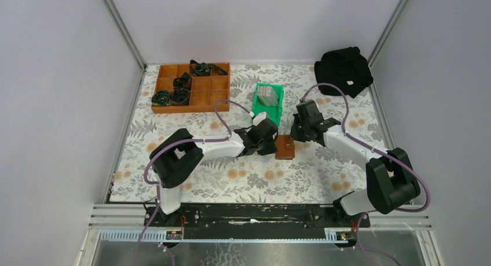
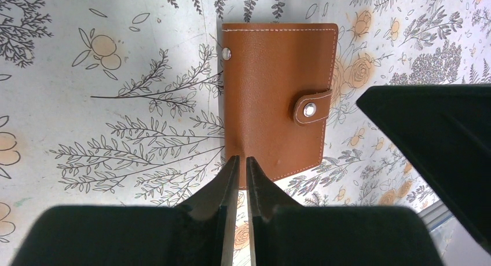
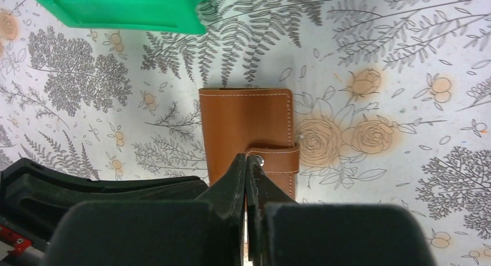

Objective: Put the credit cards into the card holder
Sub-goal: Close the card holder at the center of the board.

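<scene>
Two grippers are crowding the card holder (image 1: 284,146), which lies closed just near of the green bin (image 1: 278,106). The right gripper (image 3: 247,159) has its jaws pressed together at the snap tab (image 3: 278,157). The left gripper (image 2: 240,161) shows a thin slit at the holder's left edge, can't tell if it's pinching. The credit cards (image 1: 267,94) sit in the bin.

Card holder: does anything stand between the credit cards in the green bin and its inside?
Yes: the card holder lies folded shut, its snap tab fastened across the edge, so the credit cards in the green bin cannot enter yet.
</scene>
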Controlling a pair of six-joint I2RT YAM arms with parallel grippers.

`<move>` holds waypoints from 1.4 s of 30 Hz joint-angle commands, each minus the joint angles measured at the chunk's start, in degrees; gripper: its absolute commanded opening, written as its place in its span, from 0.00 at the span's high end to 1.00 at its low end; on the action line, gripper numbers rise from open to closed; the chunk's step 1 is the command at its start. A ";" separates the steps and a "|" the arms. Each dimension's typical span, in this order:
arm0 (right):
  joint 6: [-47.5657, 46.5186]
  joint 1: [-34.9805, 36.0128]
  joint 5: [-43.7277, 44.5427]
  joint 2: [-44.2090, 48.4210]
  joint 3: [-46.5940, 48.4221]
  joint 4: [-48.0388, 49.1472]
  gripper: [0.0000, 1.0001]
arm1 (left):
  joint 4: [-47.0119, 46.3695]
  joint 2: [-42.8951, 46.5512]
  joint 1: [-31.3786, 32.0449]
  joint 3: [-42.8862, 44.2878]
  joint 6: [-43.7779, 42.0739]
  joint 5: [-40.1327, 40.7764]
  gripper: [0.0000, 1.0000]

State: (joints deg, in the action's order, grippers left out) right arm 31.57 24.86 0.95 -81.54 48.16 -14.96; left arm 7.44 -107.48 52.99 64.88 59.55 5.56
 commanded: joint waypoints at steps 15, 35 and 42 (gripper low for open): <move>1.11 5.42 4.57 -6.93 -2.97 2.88 1.00 | -1.99 -0.45 -0.44 -0.43 -1.52 -0.86 0.85; -1.85 6.35 7.25 1.62 5.49 -2.30 1.00 | -1.96 0.04 -0.68 -0.20 -1.89 -0.85 0.85; -1.75 6.34 8.91 0.51 5.46 -4.38 1.00 | -1.85 -0.29 -0.66 -0.06 -1.96 -1.05 0.86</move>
State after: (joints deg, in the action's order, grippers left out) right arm 30.37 30.76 7.11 -81.65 52.14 -17.96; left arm 7.31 -107.50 52.64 64.88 58.46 4.91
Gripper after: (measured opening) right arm 0.010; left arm 0.145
